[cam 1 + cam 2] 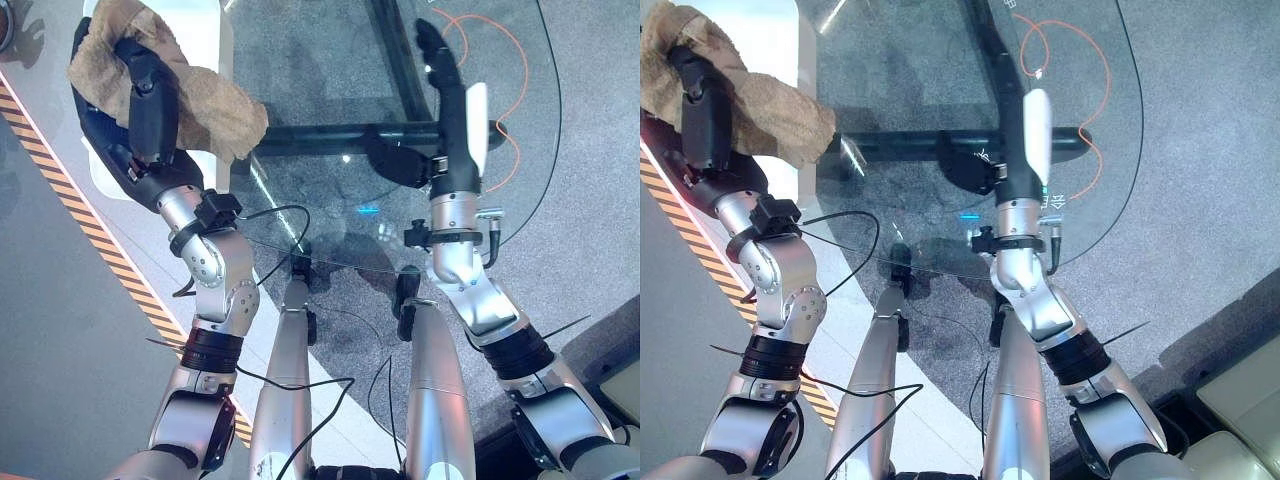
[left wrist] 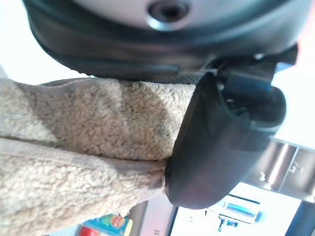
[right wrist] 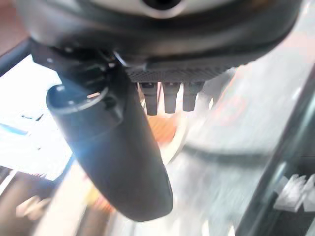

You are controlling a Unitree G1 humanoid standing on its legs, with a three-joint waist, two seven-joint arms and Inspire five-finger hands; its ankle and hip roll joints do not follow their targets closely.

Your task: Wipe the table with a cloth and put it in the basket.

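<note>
The cloth (image 1: 205, 105) is held up at the far left, gripped in the left hand (image 1: 150, 100), whose thumb and fingers are curled around a bunched fold of it; the loose end is draped toward the edge of the round glass table (image 1: 340, 120). In the left wrist view the thumb is seen pressed into the fleecy tan pile. The fabric is judged soft, light and limp — it will sag and trail from any single hold, so a gathered fold near its middle is probably the safest place to grip, with loose corners kept from dragging. Slipping seems unlikely given the nap.

Further right, the glass top is seen with a dark frame beneath it and an orange line (image 1: 505, 60) on its surface. The right hand (image 1: 450, 85) is stretched over the glass with fingers straight and side by side, nothing held.

A white shape (image 1: 205, 35) is partly covered by the cloth at the left — whether it is the basket cannot be told
</note>
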